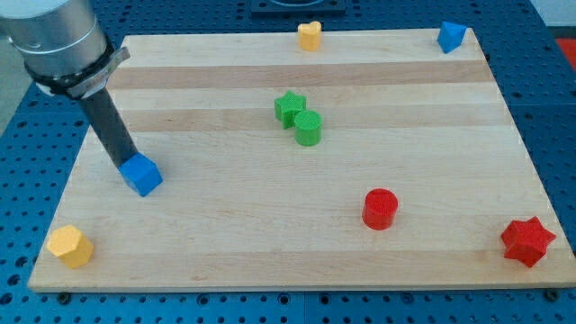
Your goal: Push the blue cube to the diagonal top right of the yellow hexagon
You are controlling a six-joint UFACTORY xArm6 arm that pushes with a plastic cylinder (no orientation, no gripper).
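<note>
My tip (127, 167) is down on the wooden board (297, 243), on the view's left side. It touches the top left edge of the blue cube (141, 175). I have no hand to open or close, only a dark rod, and it holds nothing. It just leans on the cube.

The yellow hexagon (70, 246) sits near the board's bottom left corner. The blue cube is above it and a bit to the view's right, with bare wood between them.

The board is pale wood with long stripes running from side to side. It lies on a blue table (553, 117) full of small round holes.

Other blocks are spread around. A green star (290, 108) and a green cylinder (308, 129) touch each other near the middle. A red cylinder (380, 209) stands lower down, toward the view's right. A red star (527, 241) is by the bottom right corner. A yellow heart (310, 35) sits at the top edge. Another blue block (451, 36) is near the top right corner; I cannot tell its shape for sure.
</note>
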